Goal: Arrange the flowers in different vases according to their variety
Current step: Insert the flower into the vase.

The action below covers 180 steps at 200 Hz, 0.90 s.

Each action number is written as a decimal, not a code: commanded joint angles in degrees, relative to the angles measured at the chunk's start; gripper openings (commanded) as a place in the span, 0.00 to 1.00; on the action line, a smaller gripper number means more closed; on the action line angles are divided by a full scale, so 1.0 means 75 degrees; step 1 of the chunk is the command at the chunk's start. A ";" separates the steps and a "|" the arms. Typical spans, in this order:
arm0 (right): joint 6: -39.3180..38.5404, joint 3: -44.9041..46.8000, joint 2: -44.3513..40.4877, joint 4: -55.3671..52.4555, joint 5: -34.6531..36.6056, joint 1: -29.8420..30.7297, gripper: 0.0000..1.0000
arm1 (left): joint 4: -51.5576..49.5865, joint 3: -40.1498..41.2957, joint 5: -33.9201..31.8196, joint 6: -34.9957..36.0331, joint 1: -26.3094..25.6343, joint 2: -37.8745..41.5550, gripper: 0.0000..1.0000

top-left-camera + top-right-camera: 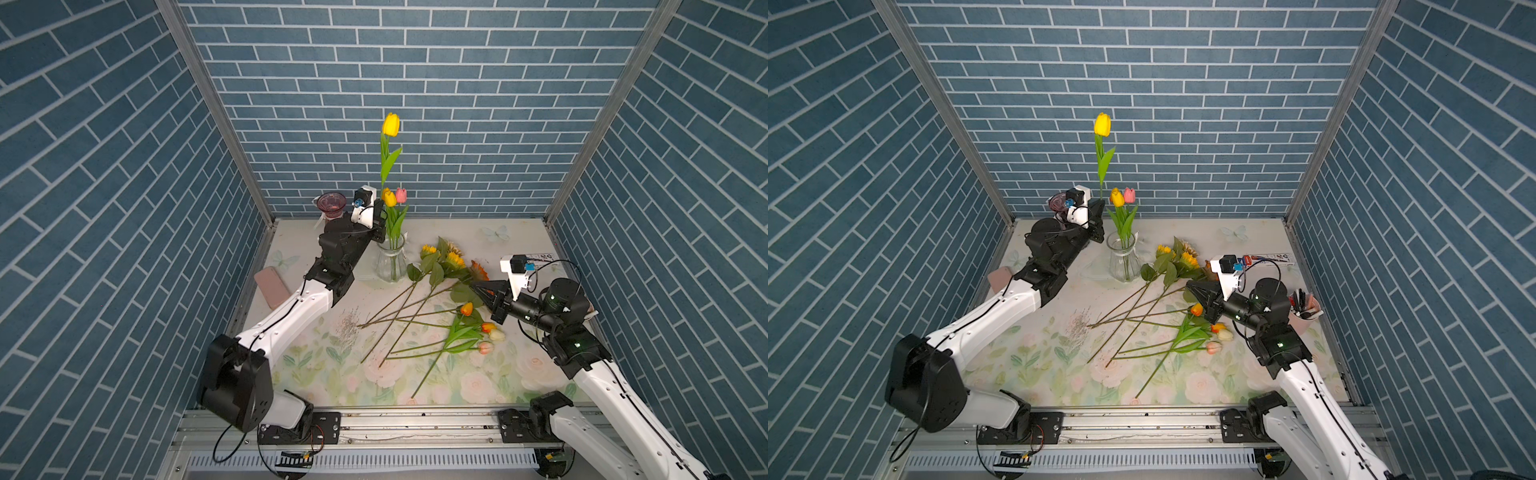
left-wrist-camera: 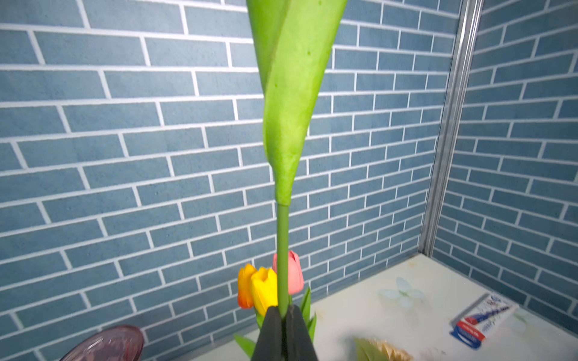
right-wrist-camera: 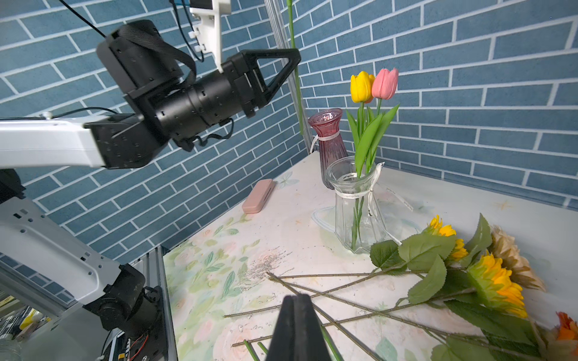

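We see in left wrist view the left gripper (image 2: 284, 314) clamped on the tulip stem (image 2: 283, 243); its yellow bud (image 1: 391, 124) shows only in both top views; right gripper (image 3: 295, 301) closed w/ nothing inside.

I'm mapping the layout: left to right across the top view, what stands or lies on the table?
Flat pink rounded case, ribbed purple glass vase, clear glass vase, yellow sunflower heads, cream tulip bud.
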<state>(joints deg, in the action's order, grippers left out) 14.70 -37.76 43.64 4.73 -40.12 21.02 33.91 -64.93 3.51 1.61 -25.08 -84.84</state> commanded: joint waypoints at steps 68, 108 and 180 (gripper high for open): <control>-0.0366 -0.0507 0.0331 -0.0217 0.0339 0.0053 0.00 | 0.2823 0.0104 0.1036 -0.1568 0.0227 -0.1507 0.00; -0.0404 -0.0520 0.0487 -0.0296 0.0346 0.0057 0.00 | 0.3137 0.0793 0.0785 -0.1605 0.0238 -0.1739 0.00; -0.0413 -0.0481 0.0475 -0.0407 0.0356 0.0057 0.00 | 0.3690 0.1148 0.0010 -0.2007 0.0241 -0.2427 0.00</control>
<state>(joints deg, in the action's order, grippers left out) 13.19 -40.01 47.70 2.07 -37.74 21.12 57.82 -56.31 6.11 -12.19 -23.77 -102.13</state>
